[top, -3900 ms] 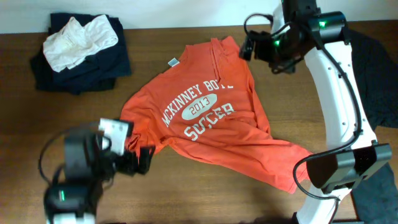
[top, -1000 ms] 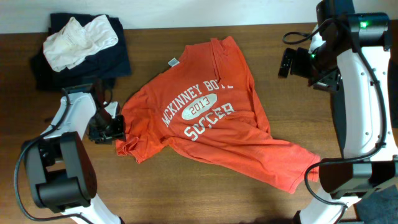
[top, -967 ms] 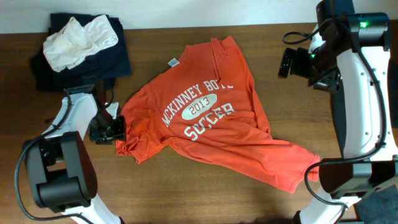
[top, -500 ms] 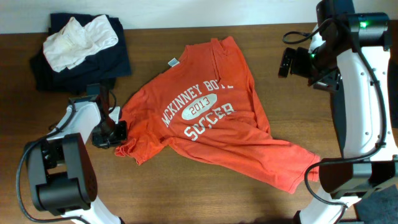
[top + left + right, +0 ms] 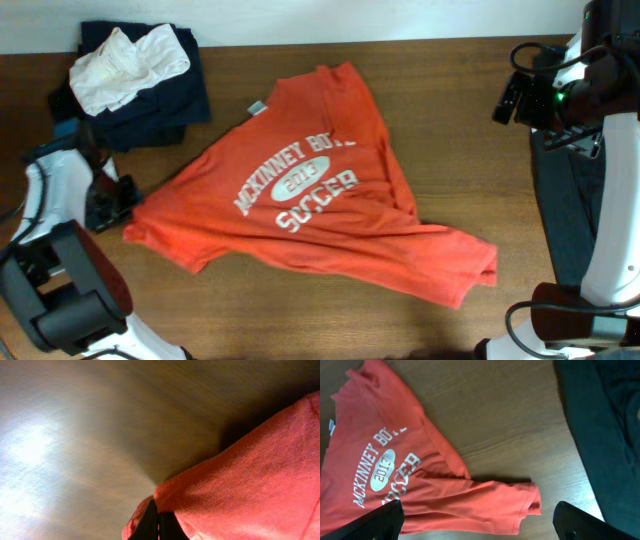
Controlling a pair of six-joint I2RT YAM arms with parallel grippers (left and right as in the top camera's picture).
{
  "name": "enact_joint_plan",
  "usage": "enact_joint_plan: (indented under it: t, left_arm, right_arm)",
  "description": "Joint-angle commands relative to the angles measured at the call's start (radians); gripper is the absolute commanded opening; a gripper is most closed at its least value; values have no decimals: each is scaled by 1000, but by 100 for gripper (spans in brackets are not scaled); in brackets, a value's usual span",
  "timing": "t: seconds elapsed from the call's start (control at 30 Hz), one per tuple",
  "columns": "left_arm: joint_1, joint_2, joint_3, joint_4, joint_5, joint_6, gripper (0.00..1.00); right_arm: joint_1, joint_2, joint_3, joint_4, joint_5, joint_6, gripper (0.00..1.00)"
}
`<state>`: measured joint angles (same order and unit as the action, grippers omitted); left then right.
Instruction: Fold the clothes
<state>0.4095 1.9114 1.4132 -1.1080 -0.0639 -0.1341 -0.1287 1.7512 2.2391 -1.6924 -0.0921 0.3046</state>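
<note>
An orange T-shirt (image 5: 310,215) with white soccer lettering lies spread across the middle of the wooden table (image 5: 440,120). My left gripper (image 5: 118,203) is shut on the shirt's left corner, low at the table's left side. In the left wrist view the black fingertips (image 5: 152,525) are pressed together with orange cloth (image 5: 250,475) pinched between them. My right gripper (image 5: 512,98) hangs high over the table's right side, open and empty. Its wrist view looks down on the T-shirt (image 5: 395,460), with its wide-set fingers (image 5: 380,520) at the bottom corners.
A pile of dark navy clothes (image 5: 150,105) with a crumpled white garment (image 5: 130,55) on top lies at the back left. A dark cloth (image 5: 605,425) covers the table's right edge. Bare wood shows along the front and back right.
My left gripper closed on the shirt's left corner and dragged it leftward, so the shirt is stretched wider and shifted left. The right arm has drifted to the right.
</note>
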Motion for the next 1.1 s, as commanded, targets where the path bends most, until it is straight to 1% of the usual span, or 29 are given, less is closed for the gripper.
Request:
enact_joint_plan:
  t: [0.0,0.07,0.13,0.2,0.3,0.37,0.43,0.47,0.53,0.57,0.6,0.7,0.73,0.8,0.87,0.93,1.03,1.07]
  left_arm:
    - [116,6,15,-45,-110,-69,0]
    - [194,-8,24,-52,-117,-143,0]
    - [244,-42,33,-43,-117,-143,0]
    - [260,-72,34,-29,-112,-143,0]
    - [261,-90,34,-27,-92,-143,0]
    - [261,-90,33,-30,-24,-143,0]
    - [261,-90,33,-28,24,-143,0]
    - [261,-90,33,-30,27,-166,0]
    - [261,-90,33,-29,28,-169,0]
    - [261,-90,33,-34,28,-169,0]
    - [261,-90,33,-43,28,-169,0]
    - [261,-90,33,-65,27,-168,0]
    - [261,-90,33,-69,27,-168,0]
    - [261,-90,33,-69,28,-169,0]
    - [261,-90,33,-78,34,-168,0]
    - [261,-90,33,-79,39,-168,0]
    - [261,-90,33,-91,50,-168,0]
    - [261,-90,33,-98,50,-169,0]
  right_arm:
    - [-2,-11,4,-6,-48,-13,99]
    - [-2,-8,3,-6,-55,-14,99]
    - [0,-3,-24,-6,-55,-14,99]
    - [12,7,-80,-6,-55,-29,99]
    - [31,21,-265,-6,-55,-32,99]
    - [31,29,-401,0,-68,-32,99]
    - [31,30,-511,18,-157,-47,99]
    - [32,30,-580,32,-213,-52,99]
    - [43,30,-664,51,-235,-80,99]
    - [51,29,-693,55,-243,-79,99]
    - [64,18,-692,56,-244,-60,97]
    - [94,-58,-691,69,-245,-34,98]
    - [125,-90,-692,50,-240,-34,99]
    - [228,-137,-722,31,-195,51,99]
    - [332,-164,-779,36,-109,140,99]
    - [434,-175,-883,100,-87,229,99]
    - [499,-175,-1018,212,-105,286,100]
    - [515,-175,-1073,260,-132,288,96]
